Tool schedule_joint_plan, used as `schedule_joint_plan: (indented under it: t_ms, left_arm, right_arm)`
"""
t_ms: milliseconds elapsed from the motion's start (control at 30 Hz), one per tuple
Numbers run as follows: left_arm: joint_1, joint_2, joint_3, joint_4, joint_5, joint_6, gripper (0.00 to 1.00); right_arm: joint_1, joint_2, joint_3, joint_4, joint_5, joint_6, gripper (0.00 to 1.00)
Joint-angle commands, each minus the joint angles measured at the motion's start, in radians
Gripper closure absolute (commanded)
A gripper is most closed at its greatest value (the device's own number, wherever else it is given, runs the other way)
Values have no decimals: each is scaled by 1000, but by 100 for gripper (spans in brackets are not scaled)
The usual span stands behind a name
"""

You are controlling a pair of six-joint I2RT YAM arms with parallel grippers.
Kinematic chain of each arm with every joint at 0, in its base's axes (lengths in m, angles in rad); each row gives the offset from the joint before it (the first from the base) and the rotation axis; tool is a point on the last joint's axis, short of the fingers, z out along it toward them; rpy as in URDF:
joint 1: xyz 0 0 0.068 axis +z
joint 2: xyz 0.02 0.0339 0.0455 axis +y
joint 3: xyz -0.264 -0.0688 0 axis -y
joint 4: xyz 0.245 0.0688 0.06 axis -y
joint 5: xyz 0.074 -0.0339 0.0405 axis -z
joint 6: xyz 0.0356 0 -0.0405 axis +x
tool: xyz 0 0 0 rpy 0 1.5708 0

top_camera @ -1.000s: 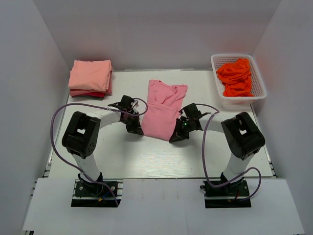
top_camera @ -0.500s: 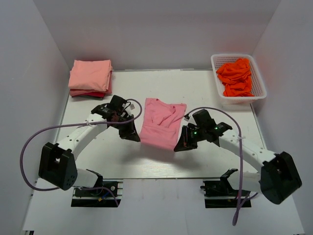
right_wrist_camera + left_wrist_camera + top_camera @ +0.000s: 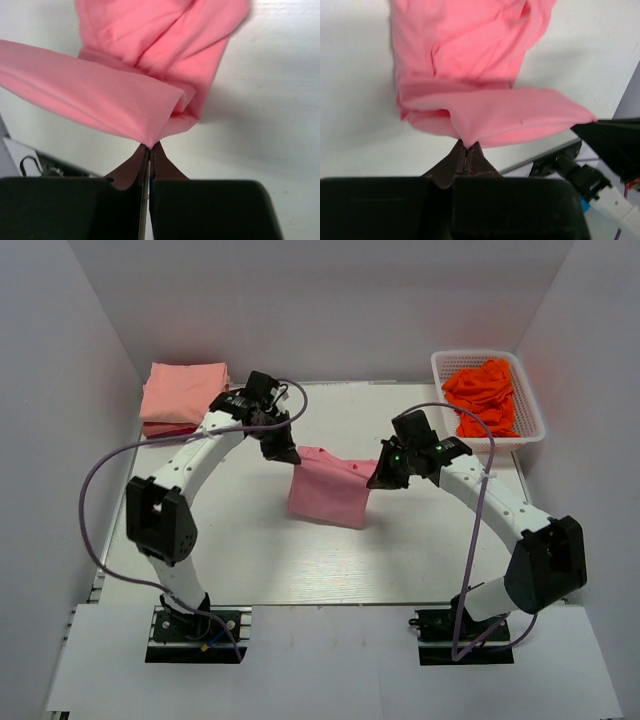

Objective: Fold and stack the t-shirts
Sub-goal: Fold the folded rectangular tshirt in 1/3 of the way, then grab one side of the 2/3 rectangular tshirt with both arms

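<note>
A rose-pink t-shirt (image 3: 332,490) hangs doubled over mid-table, its near edge lifted off the surface. My left gripper (image 3: 291,454) is shut on the shirt's left corner (image 3: 465,137). My right gripper (image 3: 373,478) is shut on the right corner (image 3: 150,142). Both wrist views show the pink cloth (image 3: 470,60) draping from the pinched tips down to the white table, with the cloth (image 3: 160,50) folded back over itself. A folded stack of salmon-peach t-shirts (image 3: 184,395) over a red one lies at the back left. Orange-red t-shirts (image 3: 485,395) fill the basket.
The white lattice basket (image 3: 530,430) stands at the back right near the wall. White side walls enclose the table on the left and right. Purple cables loop from both arms over the near part of the table.
Both grippers have carried the shirt's near edge up and toward the back, folding the pink shirt over itself. The arms have stretched out farther from their bases.
</note>
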Motion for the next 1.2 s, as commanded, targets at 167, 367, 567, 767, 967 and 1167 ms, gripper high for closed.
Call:
schedule_joint_plan:
  t_ms: [167,367,567,767,967,1167]
  left_arm:
    - [18,220,294,17,-131,-49,100]
    - [18,355,371,50,-131,-61,100]
    - [27,439,417,104,-155,-106,1]
    - [38,484,529,106,-105,113,0]
    - [26,423,286,117,-60,302,0]
    - [23,464,204,140,-42,302,0]
  right_arm:
    - [-107,120,91,43,29,-40,100]
    - [-163,247,143,85,-24,-51,100]
    - [-192,394,244,143,-66,-83,50]
    - [-203,442,343,146,-75,-111,10]
    - [-206,352,245,161,-99,-152,10]
    - [-210,310,202,128,-103,-180,10]
